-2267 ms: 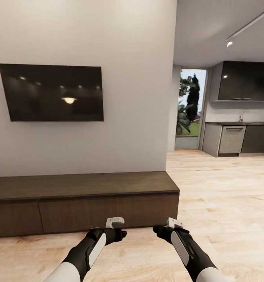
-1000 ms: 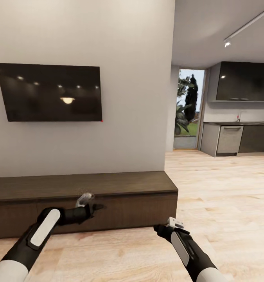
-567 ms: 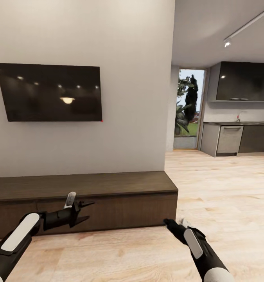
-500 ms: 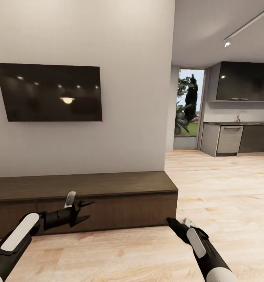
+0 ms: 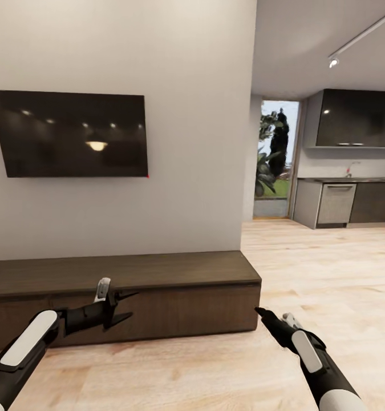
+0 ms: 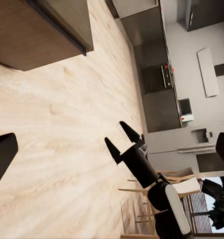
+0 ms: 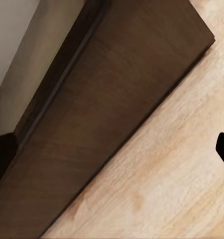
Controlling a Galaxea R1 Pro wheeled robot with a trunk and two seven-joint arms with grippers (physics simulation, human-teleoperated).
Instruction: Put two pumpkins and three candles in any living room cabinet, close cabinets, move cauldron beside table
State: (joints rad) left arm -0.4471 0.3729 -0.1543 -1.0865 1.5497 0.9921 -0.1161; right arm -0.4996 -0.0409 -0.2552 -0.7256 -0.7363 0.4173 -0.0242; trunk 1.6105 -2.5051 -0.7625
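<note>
The cabinet [image 5: 158, 285], a long low dark-brown unit with flat drawer fronts, runs along the wall below a TV, and all its fronts look closed. My left gripper [image 5: 132, 303] hovers open in front of its right-end drawer front, pointing right along it and holding nothing. My right gripper [image 5: 262, 313] is open and empty, low over the floor just off the cabinet's right end; the left wrist view shows its two spread fingers [image 6: 126, 132]. The cabinet front [image 7: 117, 99] also appears in the right wrist view. Pumpkins, candles, cauldron and table are out of view.
A dark TV [image 5: 72, 134] hangs on the grey wall. Light wood floor [image 5: 329, 268] stretches right to a kitchen with dark cupboards [image 5: 357, 117], a dishwasher [image 5: 336, 202] and a glazed doorway [image 5: 276, 157]. Wooden chairs [image 6: 142, 199] stand beyond my right arm.
The left arm swung out to the left and has held still before the cabinet front for the last half second. The right arm keeps sliding right, past the cabinet's end. The view shifted slightly.
</note>
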